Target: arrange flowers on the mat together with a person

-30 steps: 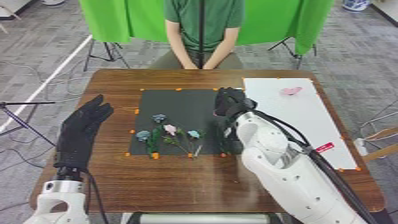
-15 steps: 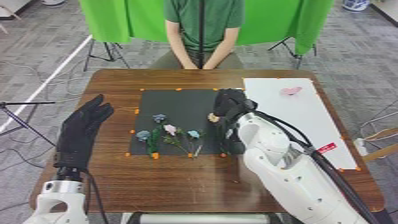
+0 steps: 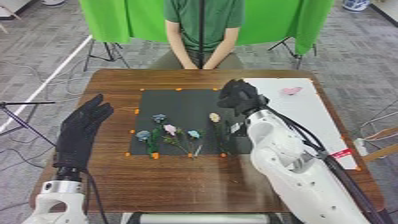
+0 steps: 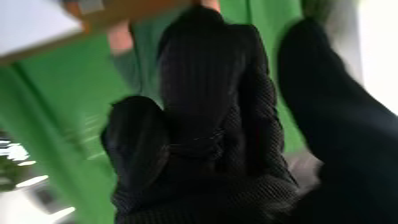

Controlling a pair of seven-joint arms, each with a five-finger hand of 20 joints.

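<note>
Black right hand [image 3: 240, 96], mine: unclenched, empty, hanging at two o'clock of mat [image 3: 184, 104]; any low swing is risking nudging cream flower [image 3: 214, 117].

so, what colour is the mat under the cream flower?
Dark grey mat; shows best in the head view.

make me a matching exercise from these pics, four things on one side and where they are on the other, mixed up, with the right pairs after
Things
1. the robot's left hand
2. the cream flower
3. the pink piece
4. the robot's right hand

Places
a. on the far part of the white sheet
b. above where the dark mat meets the white sheet
c. to the left of the dark mat
d. on the dark mat, to the right of the other flowers

Right pairs: 1-c, 2-d, 3-a, 4-b
</note>
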